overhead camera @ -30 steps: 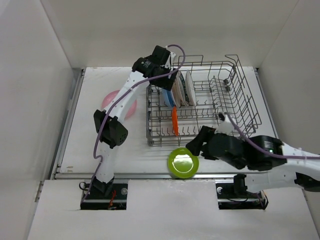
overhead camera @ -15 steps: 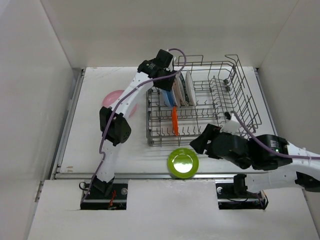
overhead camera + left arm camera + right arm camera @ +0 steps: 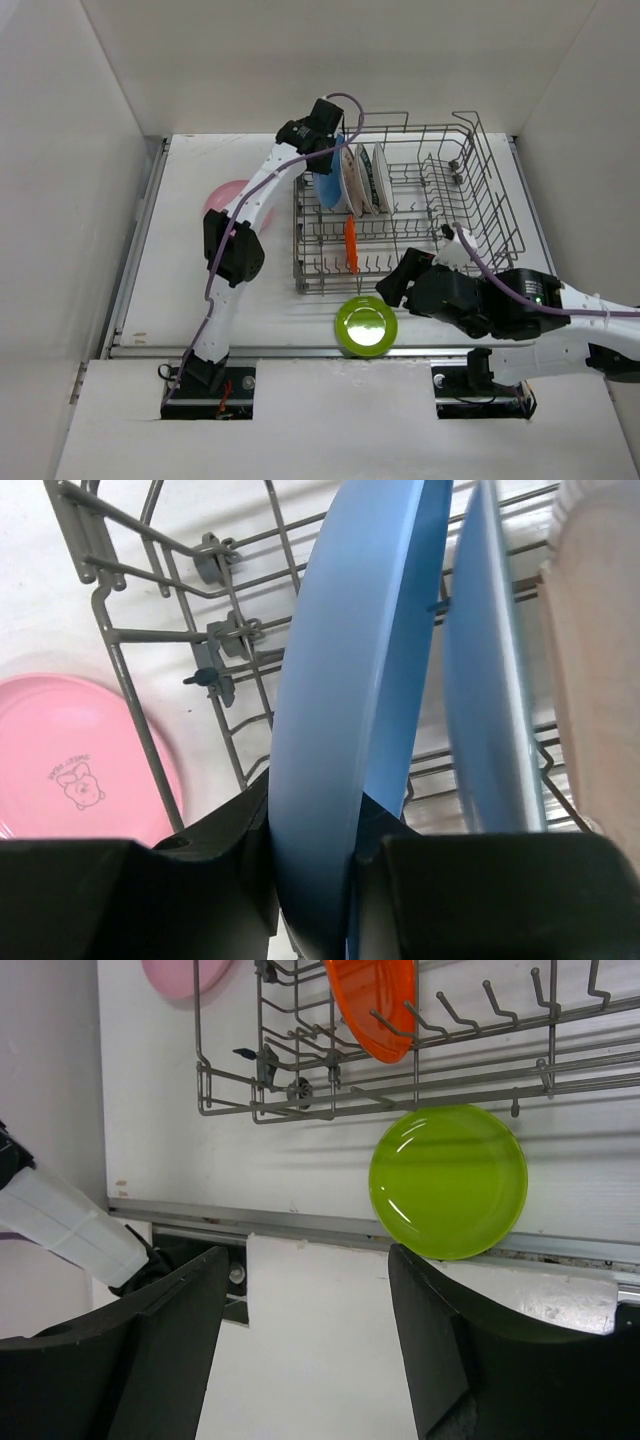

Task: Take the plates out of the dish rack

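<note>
The grey wire dish rack (image 3: 486, 205) holds upright plates. My left gripper (image 3: 322, 140) (image 3: 312, 825) reaches in from the rack's back left corner. It is shut on the rim of a blue plate (image 3: 328, 188) (image 3: 350, 680), one black finger on each face. A second blue plate (image 3: 487, 690) stands just behind it, then white plates with dark rims (image 3: 362, 178). An orange plate (image 3: 349, 243) (image 3: 372, 1000) stands in the front row. A yellow-green plate (image 3: 366, 325) (image 3: 448, 1180) lies flat on the table before the rack. My right gripper (image 3: 393, 287) (image 3: 305, 1260) hovers open beside it, holding nothing.
A pink plate (image 3: 222, 198) (image 3: 70, 765) lies flat on the table left of the rack. The rack's wire wall (image 3: 130, 670) stands between it and the blue plate. The table's metal front edge (image 3: 300, 1228) runs just below the yellow-green plate. White walls close in the sides.
My left gripper's jaws have closed onto the blue plate, which now leans out of its row. The right arm has shifted slightly; its jaws stay as wide as before.
</note>
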`<state>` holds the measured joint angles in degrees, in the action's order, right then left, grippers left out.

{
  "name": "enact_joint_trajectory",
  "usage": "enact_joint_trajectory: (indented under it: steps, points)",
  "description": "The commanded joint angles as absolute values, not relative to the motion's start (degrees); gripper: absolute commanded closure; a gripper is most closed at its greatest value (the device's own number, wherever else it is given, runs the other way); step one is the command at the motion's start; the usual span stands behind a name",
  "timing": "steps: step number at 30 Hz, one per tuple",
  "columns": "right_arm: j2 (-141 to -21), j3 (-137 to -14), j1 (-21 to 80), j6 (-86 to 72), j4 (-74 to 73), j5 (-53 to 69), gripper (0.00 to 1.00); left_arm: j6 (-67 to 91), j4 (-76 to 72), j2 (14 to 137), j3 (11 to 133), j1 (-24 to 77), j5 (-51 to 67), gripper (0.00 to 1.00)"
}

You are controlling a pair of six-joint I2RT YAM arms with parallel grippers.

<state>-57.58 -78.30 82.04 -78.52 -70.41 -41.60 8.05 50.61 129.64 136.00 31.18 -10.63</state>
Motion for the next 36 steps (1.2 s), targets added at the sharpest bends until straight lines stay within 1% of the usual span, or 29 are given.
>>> enact_joint_trajectory:
  steps: [1, 9, 13, 16, 17, 19, 20, 21, 22, 23, 24, 25, 26, 28, 30, 33, 36]
  points:
    - [-57.9, -81.5, 81.9, -79.3, -71.5, -43.1, 0.29, 9.9, 50.0, 121.6, 138.3, 32.5, -9.8, 1.0]
    - [-59.6, -82.6, 81.9, -78.1, -72.1, -43.6, 0.29, 8.8, 47.8, 113.7, 141.8, 31.5, -11.7, 1.0]
    - [-64.0, -84.7, 81.4, -75.8, -72.6, -44.2, 0.25, 7.6, 48.6, 110.9, 144.0, 28.7, -13.6, 1.0]
    - [-67.7, -89.4, 80.1, -74.2, -72.6, -44.9, 0.25, 7.0, 49.7, 108.6, 144.6, 25.8, -12.6, 1.0]
    - [-69.7, -93.3, 78.3, -73.7, -73.3, -45.5, 0.25, 6.3, 50.4, 108.1, 144.6, 25.0, -12.6, 1.0]
    - [-71.9, -97.7, 75.9, -71.5, -74.4, -45.5, 0.25, 6.3, 50.4, 106.4, 141.6, 21.4, -11.1, 1.0]
    - [-73.1, -99.8, 74.6, -70.1, -74.9, -45.5, 0.28, 6.3, 50.4, 105.7, 140.0, 19.8, -10.3, 1.0]
    - [-75.6, -103.1, 72.1, -68.2, -74.9, -45.5, 0.28, 7.1, 51.0, 105.1, 138.4, 17.8, -8.8, 1.0]
    - [-77.1, -104.3, 70.7, -66.1, -74.9, -44.7, 0.28, 8.9, 51.0, 104.4, 135.0, 13.1, -6.3, 1.0]
    - [-78.7, -105.4, 69.4, -62.1, -75.4, -43.7, 0.28, 10.0, 51.5, 104.4, 133.5, 10.4, 1.8, 1.0]
    - [-80.6, -107.0, 66.3, -60.0, -76.0, -41.1, 0.28, 11.0, 52.0, 104.4, 132.3, 7.6, 6.7, 1.0]
    - [-84.4, -107.8, 65.0, -58.3, -77.1, -40.1, 0.28, 11.6, 52.0, 106.1, 130.4, 4.9, 12.1, 1.0]
    - [-86.4, -108.5, 63.8, -56.8, -78.6, -40.1, 0.28, 11.6, 52.6, 107.2, 129.8, 0.4, 22.0, 1.0]
    - [-89.3, -106.4, 60.6, -55.6, -79.2, -38.1, 0.28, 8.8, 54.2, 111.9, 129.8, -3.1, 29.8, 1.0]
    - [-89.8, -104.7, 58.6, -52.7, -77.2, -36.0, 0.28, 4.0, 58.3, 115.8, 131.3, -6.3, 36.2, 1.0]
    - [-91.1, -102.6, 56.1, -48.7, -71.2, -31.6, 0.28, 1.1, 59.9, 121.5, 130.6, -9.3, 42.1, 0.93]
    - [-93.7, -102.6, 54.3, -47.5, -69.4, -30.4, 0.28, 0.6, 58.2, 123.5, 126.9, -10.7, 44.0, 0.9]
